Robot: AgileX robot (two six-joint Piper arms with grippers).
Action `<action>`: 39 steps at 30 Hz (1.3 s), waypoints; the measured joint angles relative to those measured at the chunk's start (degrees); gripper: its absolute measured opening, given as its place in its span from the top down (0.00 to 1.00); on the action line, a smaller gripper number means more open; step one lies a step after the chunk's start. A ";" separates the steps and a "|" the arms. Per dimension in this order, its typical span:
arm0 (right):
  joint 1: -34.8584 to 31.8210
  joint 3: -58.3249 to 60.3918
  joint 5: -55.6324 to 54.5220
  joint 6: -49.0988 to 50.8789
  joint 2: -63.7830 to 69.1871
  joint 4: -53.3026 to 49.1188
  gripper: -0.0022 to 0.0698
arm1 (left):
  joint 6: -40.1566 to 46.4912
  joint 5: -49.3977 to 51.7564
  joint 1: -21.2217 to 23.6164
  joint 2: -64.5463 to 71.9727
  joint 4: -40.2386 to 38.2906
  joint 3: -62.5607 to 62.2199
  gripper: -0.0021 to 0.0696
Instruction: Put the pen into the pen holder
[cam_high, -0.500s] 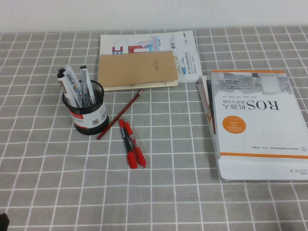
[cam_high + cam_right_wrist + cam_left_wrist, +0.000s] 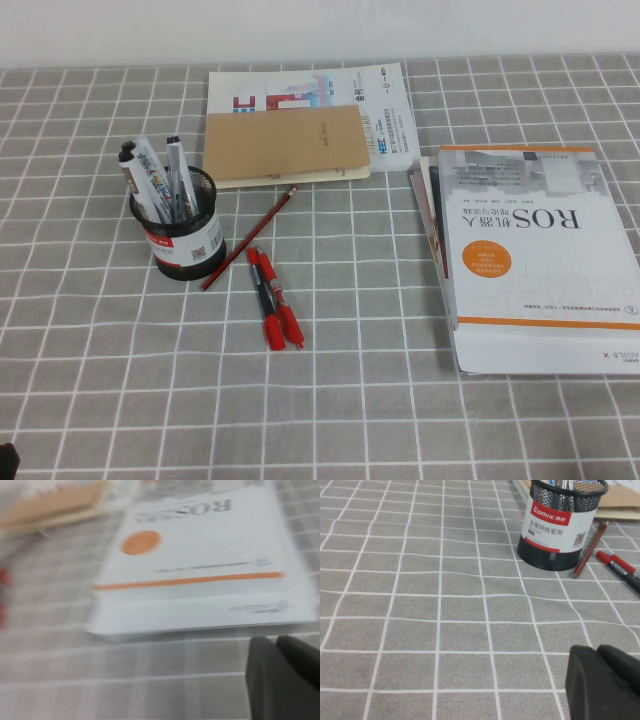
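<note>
Two pens (image 2: 278, 298), lengthwise near-to-far.

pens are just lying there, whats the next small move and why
Probably bring the left tool toward the pens: they lie untouched beside the holder on that arm's side, nothing is gripped yet, and the right tool is over by the book.
</note>
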 joint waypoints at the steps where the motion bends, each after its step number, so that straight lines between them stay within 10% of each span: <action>1: 0.00 0.00 0.00 0.00 0.00 3.70 0.99 | 0.00 0.00 0.00 0.00 0.00 0.00 0.98; 11: 0.00 0.00 -6.73 0.00 0.00 56.69 0.99 | 0.00 0.00 0.00 0.00 0.00 0.00 0.98; 28: 0.00 -6.32 -12.85 -27.59 0.62 63.52 0.99 | 0.00 0.00 0.00 0.00 0.00 0.00 0.98; 39: 0.00 -32.76 -2.23 -46.22 33.58 59.89 0.99 | 0.00 0.00 0.00 0.00 0.00 0.00 0.98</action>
